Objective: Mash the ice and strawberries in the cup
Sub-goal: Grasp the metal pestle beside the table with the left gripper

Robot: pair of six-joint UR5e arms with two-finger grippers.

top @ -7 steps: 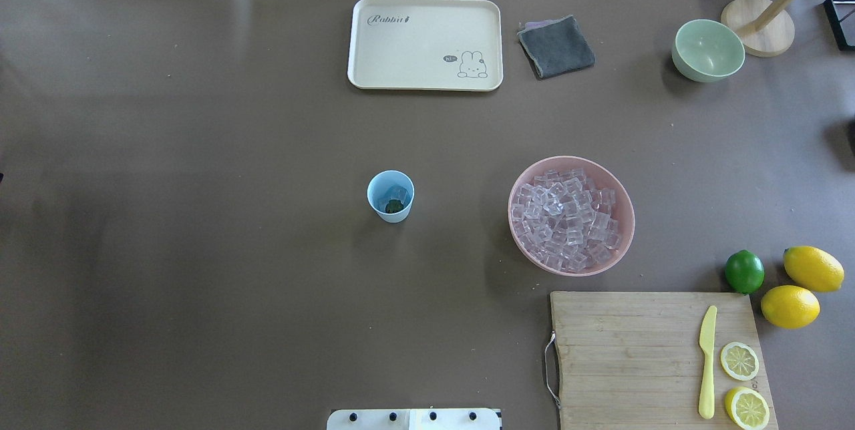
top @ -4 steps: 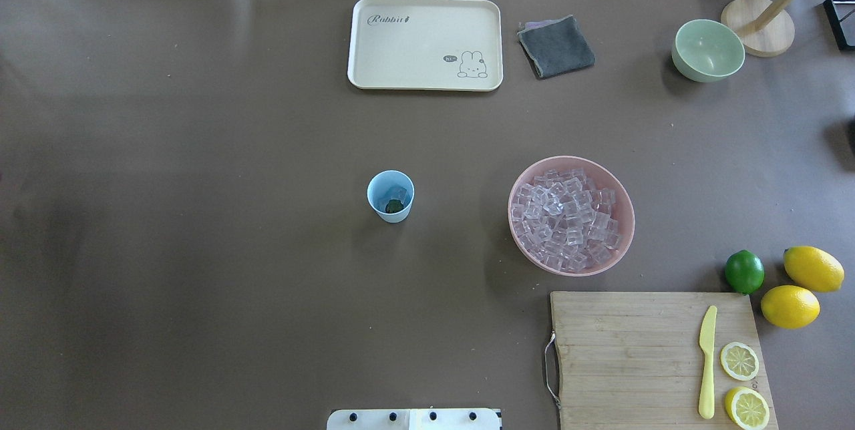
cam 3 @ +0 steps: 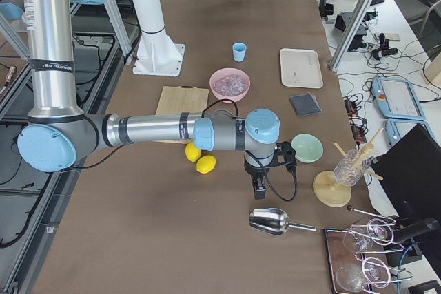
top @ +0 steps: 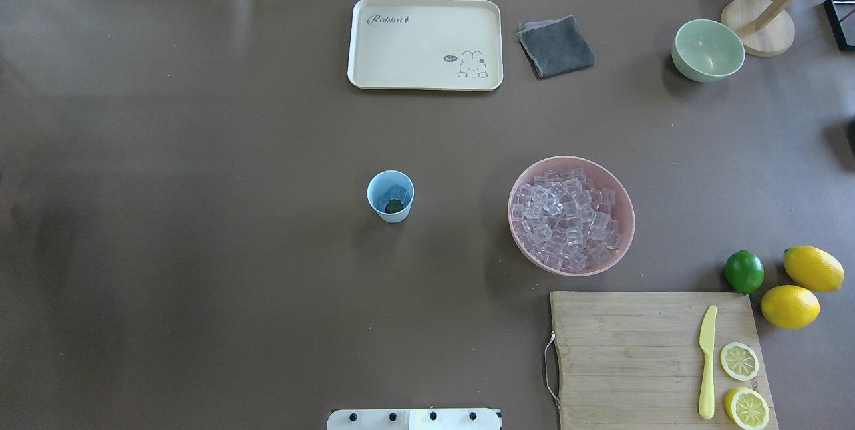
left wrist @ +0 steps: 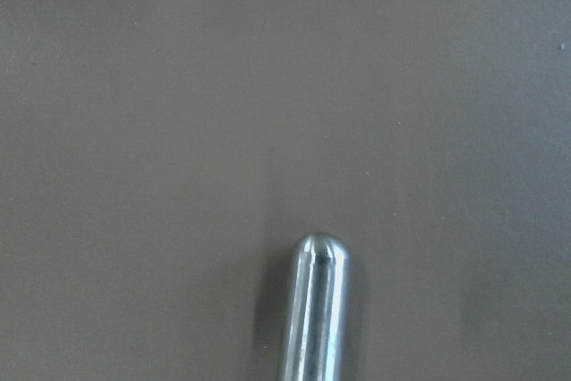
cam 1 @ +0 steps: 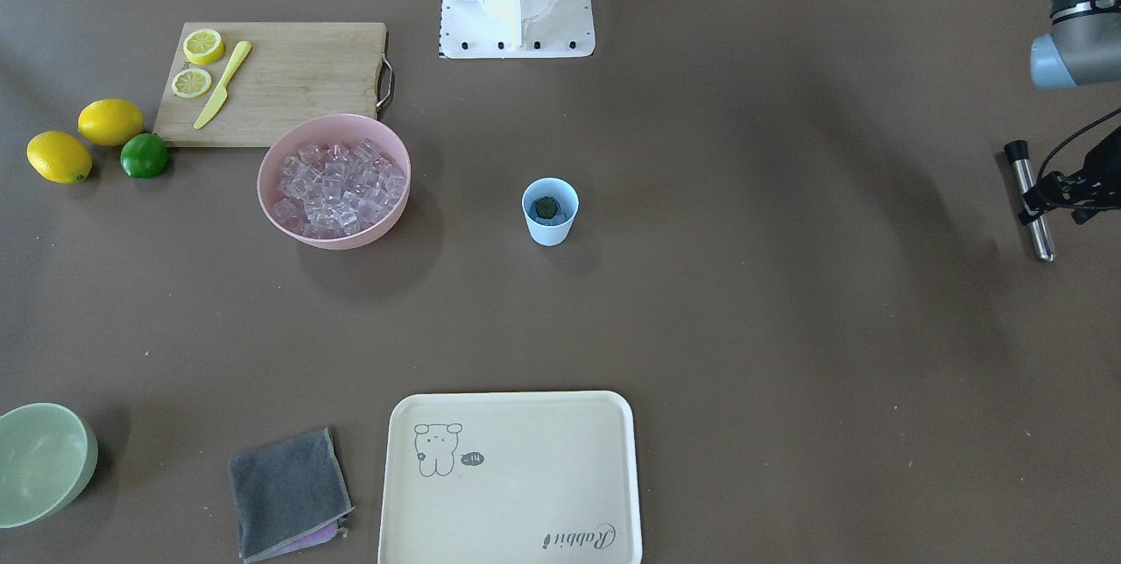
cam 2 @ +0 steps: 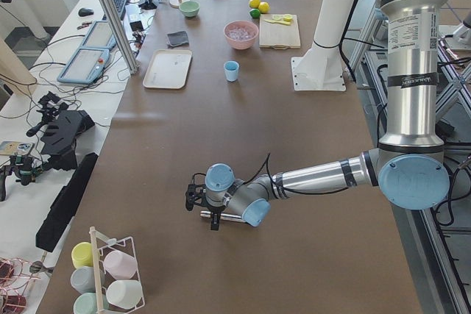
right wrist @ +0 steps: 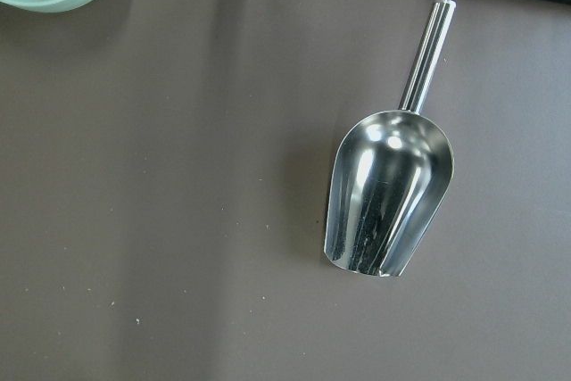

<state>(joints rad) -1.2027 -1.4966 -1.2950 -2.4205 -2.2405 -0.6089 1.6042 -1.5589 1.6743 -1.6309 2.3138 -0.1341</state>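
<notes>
Already the cup (top: 391,197) stands mid-way along the bench (top: 200,216) with ice (top: 399,189) and the strawberry (top: 395,205) inside, ready for mashing. Your left gripper (cam 1: 1040,203) sits at the muddler (cam 1: 1022,174), likely to grasp it; the right gripper (cam 3: 258,187) hangs above the scoop (right wrist: 388,194) — the left one is open, but whether the right is closed, I cannot tell.

I see the cup (top: 378,187), a small light blue tapered tumbler, standing upright near the middle of the table (top: 200,250). Down inside it I make out one strawberry (top: 395,205), with only its dark green leafy top showing, and a clear cube (top: 399,191) touching it. The ice (top: 568,220) is a heap of small glassy cubes filling the pink bowl (top: 628,213), well apart from the cup.
</notes>
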